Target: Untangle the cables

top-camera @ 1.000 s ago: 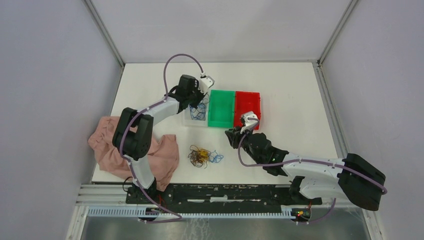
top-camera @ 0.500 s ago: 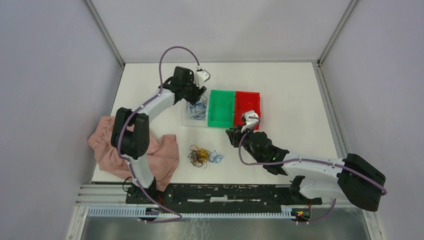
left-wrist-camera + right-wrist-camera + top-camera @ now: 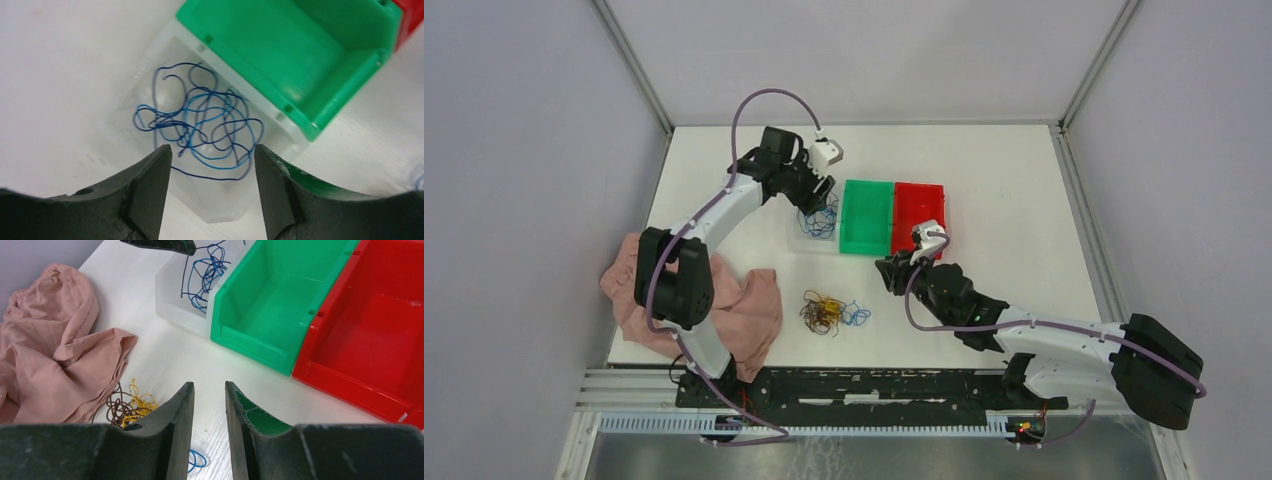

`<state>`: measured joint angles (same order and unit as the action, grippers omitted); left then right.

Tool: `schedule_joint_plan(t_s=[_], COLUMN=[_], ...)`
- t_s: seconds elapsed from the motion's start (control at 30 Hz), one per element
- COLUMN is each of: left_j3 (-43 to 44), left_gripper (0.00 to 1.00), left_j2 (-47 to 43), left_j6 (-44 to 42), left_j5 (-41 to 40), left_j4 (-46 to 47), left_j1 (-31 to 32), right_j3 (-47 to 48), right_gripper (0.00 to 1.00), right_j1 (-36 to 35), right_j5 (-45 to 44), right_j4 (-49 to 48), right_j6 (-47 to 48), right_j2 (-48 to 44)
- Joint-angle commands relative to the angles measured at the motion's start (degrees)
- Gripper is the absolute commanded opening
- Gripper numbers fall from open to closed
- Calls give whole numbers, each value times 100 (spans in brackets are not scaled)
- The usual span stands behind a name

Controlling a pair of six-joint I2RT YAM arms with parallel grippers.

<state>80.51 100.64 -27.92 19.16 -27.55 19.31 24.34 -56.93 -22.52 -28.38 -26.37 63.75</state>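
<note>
The left arm [image 3: 724, 205] reaches far forward, elbow bent, the left gripper [image 3: 212, 155] over the clear bin [image 3: 172, 300], jaws spread and empty above blue cables [image 3: 205, 120]. The right arm [image 3: 1024, 330] stretches low, the right gripper [image 3: 209, 390] slightly parted, holding nothing, near the green bin [image 3: 867, 217]. The tangle [image 3: 824, 312] lies on the table [image 3: 1004, 170] beside the cloth [image 3: 639, 290].

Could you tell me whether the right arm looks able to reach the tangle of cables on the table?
Probably yes: the right tool hangs empty close beside the tangle of cables, nothing standing between them; the pink cloth only borders its far side.
</note>
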Motion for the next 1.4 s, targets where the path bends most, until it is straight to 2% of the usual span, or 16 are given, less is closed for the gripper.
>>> schedule_joint_plan(t_s=[0.0,0.13,0.3,0.4,0.5,0.77,1.07,1.37], left_j3=[-37,-167,-634,-1049,-1210,-1319,-1380,-1222], left_gripper=[70,71,71,71,71,70,70,69], left_j2=[-464,-980,-1733,-2246,-2579,-2973,-3278,-3451], left_j6=[-766,-1134,-1374,-1420,-1485,-1766,-1866,-1726], left_j5=[921,1346,1913,1877,1876,1842,1829,1812], left_j4=[-821,-1575,-2469,-2540,-2726,-3222,-3408,-3414], left_j1=[175,305,322,329,334,334,336,332], right_j3=[94,142,322,526,685,1627,2730,3187], right_gripper=[38,50,53,55,58,59,60,58], right_j1=[11,13,14,5,0,-15,-282,-428], right_j5=[222,949,3132,3723,3874,4167,3537,3744], right_j4=[41,219,158,333,481,2007,4166,4683], right_j6=[-23,-30,289,527,956,2560,4750,5446], right_j2=[-146,-154,482,896,1079,1523,1767,2360])
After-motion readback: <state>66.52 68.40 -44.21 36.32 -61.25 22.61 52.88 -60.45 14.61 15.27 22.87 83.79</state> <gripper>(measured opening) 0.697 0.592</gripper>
